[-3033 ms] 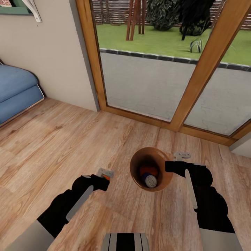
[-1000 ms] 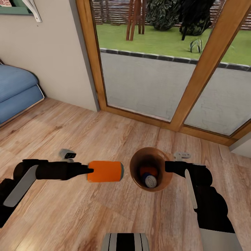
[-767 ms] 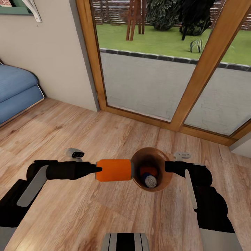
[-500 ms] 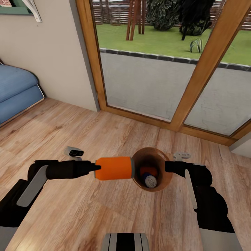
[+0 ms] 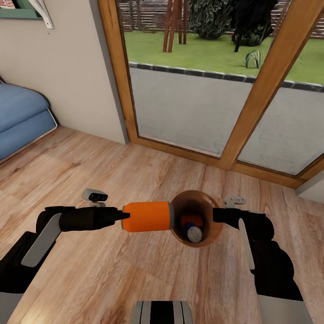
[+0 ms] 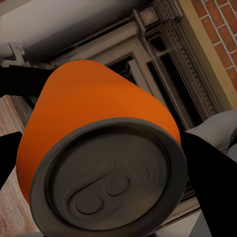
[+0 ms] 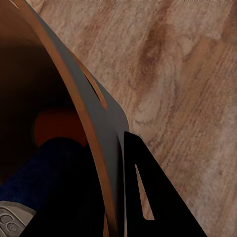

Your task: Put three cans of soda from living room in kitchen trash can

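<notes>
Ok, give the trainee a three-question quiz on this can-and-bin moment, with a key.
1. True or false: the orange can held by the left end effector is upright.
2. How many cans already lie inside the brown bin?
3. The right end effector is at: A) the sofa, B) the bin's rim, C) the glass door.

Key: 1. False, it lies sideways, grey bottom toward the bin. 2. Two, one orange and one dark blue. 3. B.

No text, label, brand or number can be read on anything here.
</notes>
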Robot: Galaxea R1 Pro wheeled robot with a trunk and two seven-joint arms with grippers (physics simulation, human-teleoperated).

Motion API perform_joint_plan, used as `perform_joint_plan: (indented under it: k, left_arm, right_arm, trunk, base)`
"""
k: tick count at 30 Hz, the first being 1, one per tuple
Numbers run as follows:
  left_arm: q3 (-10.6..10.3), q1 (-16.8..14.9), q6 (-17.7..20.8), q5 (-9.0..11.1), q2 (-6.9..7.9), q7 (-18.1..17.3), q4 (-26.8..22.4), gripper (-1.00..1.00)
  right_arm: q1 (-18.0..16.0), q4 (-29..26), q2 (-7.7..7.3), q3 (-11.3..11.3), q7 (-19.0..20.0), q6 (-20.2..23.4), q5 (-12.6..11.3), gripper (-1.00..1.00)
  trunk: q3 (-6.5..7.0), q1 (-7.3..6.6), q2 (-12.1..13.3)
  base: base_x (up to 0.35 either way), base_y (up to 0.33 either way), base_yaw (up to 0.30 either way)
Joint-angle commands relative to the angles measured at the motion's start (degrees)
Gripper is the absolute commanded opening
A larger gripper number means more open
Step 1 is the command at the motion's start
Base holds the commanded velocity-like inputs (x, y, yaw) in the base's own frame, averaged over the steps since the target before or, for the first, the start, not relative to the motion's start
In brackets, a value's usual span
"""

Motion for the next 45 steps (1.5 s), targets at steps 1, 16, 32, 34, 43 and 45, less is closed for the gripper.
perform_joint_plan:
  k: [1, 16, 32, 34, 43, 45]
  left_arm:
    - [0.01, 0.0, 0.01, 0.01, 0.0, 0.0, 0.0, -1.0]
    - [-0.06, 0.0, 0.01, -0.01, -6.84, 11.11, 0.0, -1.0]
    - [-0.06, 0.0, 0.01, -0.04, -8.57, 16.29, 0.07, -1.0]
    - [-0.06, 0.0, 0.01, 0.0, -8.99, 17.31, 0.08, -1.0]
    - [-0.1, 0.0, 0.01, -0.65, -14.01, 22.44, 0.17, -1.0]
    - [-0.15, 0.0, 0.01, -0.66, -15.24, 24.57, 0.18, -1.0]
  right_arm:
    - [-0.02, 0.0, 0.01, 0.01, 0.35, 0.1, -1.22, -1.0]
    - [-0.02, 0.03, 0.01, 0.01, 0.35, 0.1, -1.22, -1.0]
    - [-0.02, 0.02, 0.01, 0.01, 0.35, 0.1, -1.22, -1.0]
    - [-0.02, 0.03, 0.01, 0.01, 0.35, 0.1, -1.22, -1.0]
    - [-0.02, 0.03, 0.01, 0.01, 0.35, 0.1, -1.22, -1.0]
    - [-0.02, 0.04, 0.01, 0.01, 0.35, 0.1, -1.22, -1.0]
  trunk:
    - [0.01, -0.01, 0.0]
    - [0.01, -0.01, 0.0]
    - [0.01, -0.01, 0.0]
    - [0.01, -0.01, 0.0]
    - [0.01, -0.01, 0.0]
    - [0.01, -0.01, 0.0]
  base:
    - [0.0, 0.0, 0.0]
    - [0.0, 0.0, 0.0]
    - [0.0, 0.0, 0.0]
    - [0.0, 0.0, 0.0]
    - [0.0, 0.0, 0.0]
    - [0.0, 0.0, 0.0]
